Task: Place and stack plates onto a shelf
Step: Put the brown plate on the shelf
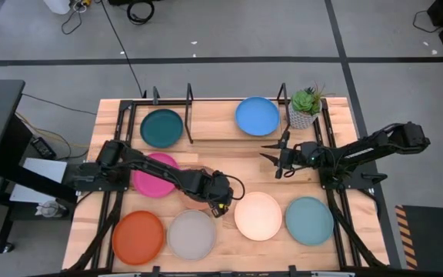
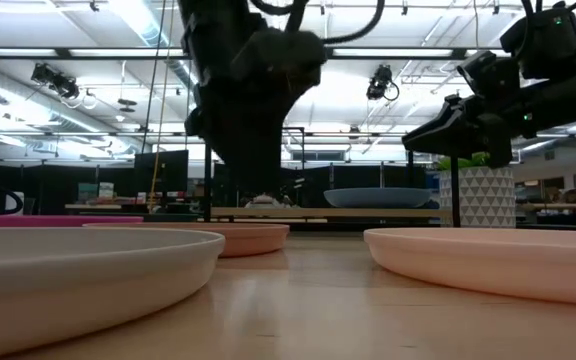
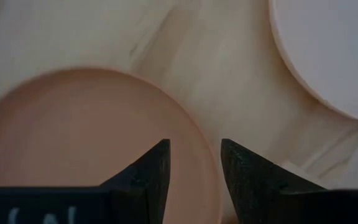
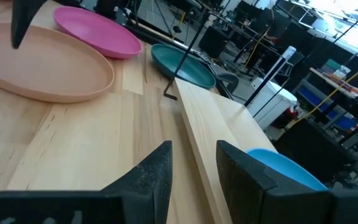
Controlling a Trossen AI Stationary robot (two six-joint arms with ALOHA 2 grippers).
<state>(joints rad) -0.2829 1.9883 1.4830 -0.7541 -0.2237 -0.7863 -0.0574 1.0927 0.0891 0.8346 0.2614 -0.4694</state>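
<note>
My left gripper (image 1: 218, 198) (image 3: 194, 167) is open and hovers low over the peach-tan plate (image 3: 73, 137) (image 2: 238, 238) at the table's middle, one finger above the plate's inside and one beyond its rim. My right gripper (image 1: 273, 158) (image 4: 193, 167) is open in the air just in front of the shelf (image 1: 206, 132), near the bright blue plate (image 1: 257, 116). The blue plate lies flat on the shelf's wood base, and the dark teal plate lies on the table, left of the shelf. The magenta (image 1: 154, 175), orange (image 1: 138, 236), grey (image 1: 191, 234), cream (image 1: 258, 215) and light teal (image 1: 309, 221) plates lie flat on the table.
A small green plant in a white pot (image 1: 306, 108) stands at the shelf's right end, close to my right arm. Thin black upright posts (image 1: 189, 114) stand at the shelf's two ends. Bare wood shows between the shelf and the near row of plates.
</note>
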